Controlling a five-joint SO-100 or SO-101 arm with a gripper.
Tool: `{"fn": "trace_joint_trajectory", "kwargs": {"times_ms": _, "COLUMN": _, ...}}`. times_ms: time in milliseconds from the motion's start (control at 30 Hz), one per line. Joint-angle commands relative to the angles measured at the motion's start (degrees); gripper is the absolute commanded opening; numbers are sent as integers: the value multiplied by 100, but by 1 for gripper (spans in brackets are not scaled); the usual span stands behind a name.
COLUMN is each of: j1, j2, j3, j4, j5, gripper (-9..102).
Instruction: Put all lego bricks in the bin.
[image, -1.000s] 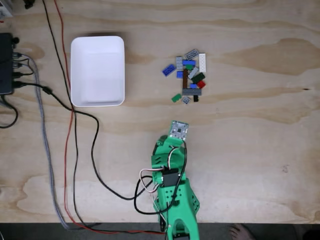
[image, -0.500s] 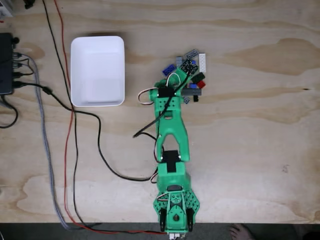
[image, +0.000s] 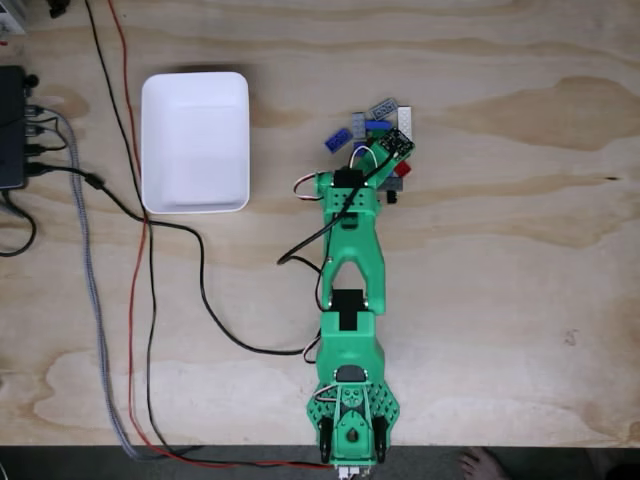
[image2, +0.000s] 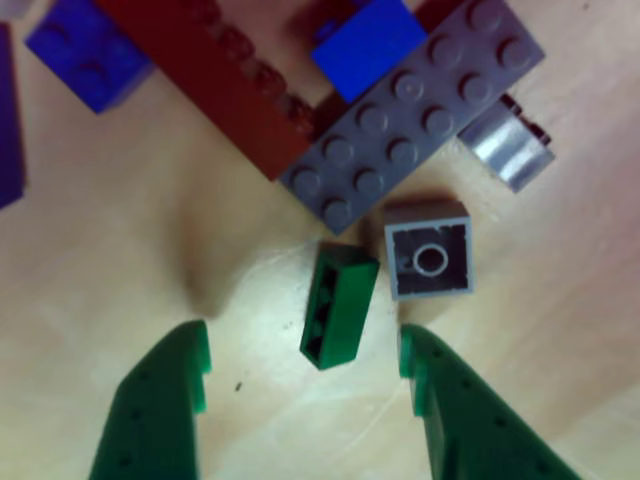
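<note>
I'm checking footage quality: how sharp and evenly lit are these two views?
Fixed view: sharp, even light, soft shadow along the bin. Other view: close and slightly soft, blue bricks at the top edge blurred, faint sheen on the grey plate; the green brick between the gripper fingers reads clearly.

Arm is covering part of the lego bricks pile; top edge is cutting off the blue brick and brown plate.

One white bin, one green arm, roughly a dozen lego bricks
</note>
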Motion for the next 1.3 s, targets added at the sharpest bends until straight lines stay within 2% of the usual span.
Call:
{"fn": "trace_joint_trajectory", "kwargs": {"times_ms": 0, "j1": 62, "j2": 870, "j3": 123, "j4": 229, "j5": 62, "gripper": 21}}
{"fn": "trace_joint_trajectory", "kwargs": {"times_ms": 100, "j1": 114, "j2": 844, "j3": 360, "j4": -44, "j5": -44, "gripper": 17}}
{"fn": "trace_joint_trajectory", "kwargs": {"times_ms": 200, "j1": 167, "j2": 712, "j3": 545, "j4": -343, "j5": -167, "gripper": 3}}
{"fn": "trace_joint_trajectory", "kwargs": {"times_ms": 233, "j1": 202, "j2": 650, "j3": 545, "j4": -413, "j5": -193, "gripper": 2}}
{"fn": "trace_joint_trajectory", "kwargs": {"times_ms": 300, "j1": 255, "j2": 562, "j3": 519, "j4": -510, "j5": -281, "gripper": 8}}
{"fn": "trace_joint_trajectory", "kwargs": {"times_ms": 500, "j1": 308, "j2": 527, "j3": 202, "j4": -510, "j5": -536, "gripper": 17}}
{"fn": "trace_joint_trajectory", "kwargs": {"times_ms": 700, "j1": 167, "j2": 756, "j3": 281, "j4": -598, "j5": -738, "gripper": 21}}
{"fn": "trace_joint_trajectory", "kwargs": {"times_ms": 1067, "j1": 185, "j2": 299, "j3": -290, "j4": -1151, "j5": -765, "gripper": 22}}
{"fn": "trace_joint_trajectory", "kwargs": {"times_ms": 1267, "j1": 237, "j2": 149, "j3": -18, "j4": -1336, "j5": -870, "gripper": 16}}
